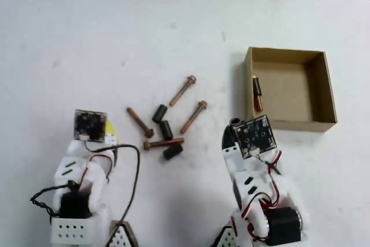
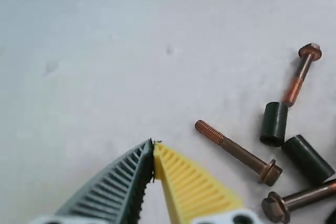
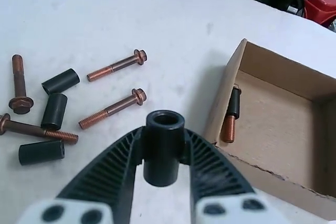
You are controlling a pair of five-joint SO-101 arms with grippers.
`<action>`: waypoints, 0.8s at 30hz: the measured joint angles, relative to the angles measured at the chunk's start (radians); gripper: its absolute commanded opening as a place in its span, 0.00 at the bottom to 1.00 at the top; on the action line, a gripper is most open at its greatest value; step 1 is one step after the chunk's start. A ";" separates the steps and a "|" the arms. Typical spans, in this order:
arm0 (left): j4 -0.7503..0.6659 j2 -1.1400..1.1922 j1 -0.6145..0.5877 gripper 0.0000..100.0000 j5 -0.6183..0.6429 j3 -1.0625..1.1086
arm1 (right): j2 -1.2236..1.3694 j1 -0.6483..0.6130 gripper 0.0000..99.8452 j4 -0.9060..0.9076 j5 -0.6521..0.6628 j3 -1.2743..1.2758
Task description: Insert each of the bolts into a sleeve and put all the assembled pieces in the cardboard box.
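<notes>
I see right tool (image 3: 164, 132) clamping sleeve (image 3: 165, 148) just beside cardboard box (image 3: 294, 72) | left tool (image 2: 153, 149) tips together, well apart from box | one assembled piece (image 1: 257, 93) inside box

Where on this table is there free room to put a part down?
Bare: the far half of the table, beyond the bolts and sleeves and left of the cardboard box; also the box floor right of the assembled piece. Crowded: the middle, where bolts and sleeves lie close, with only a narrow strip between them and the box.
</notes>
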 measured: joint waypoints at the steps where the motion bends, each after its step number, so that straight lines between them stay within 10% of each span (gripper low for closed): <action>1: 0.006 0.000 0.000 0.02 -0.029 0.000 | -0.006 0.000 0.02 0.000 0.000 0.005; 24: 0.394 0.124 0.109 0.02 -0.265 -0.577 | -0.012 0.146 0.02 -0.086 -0.066 0.176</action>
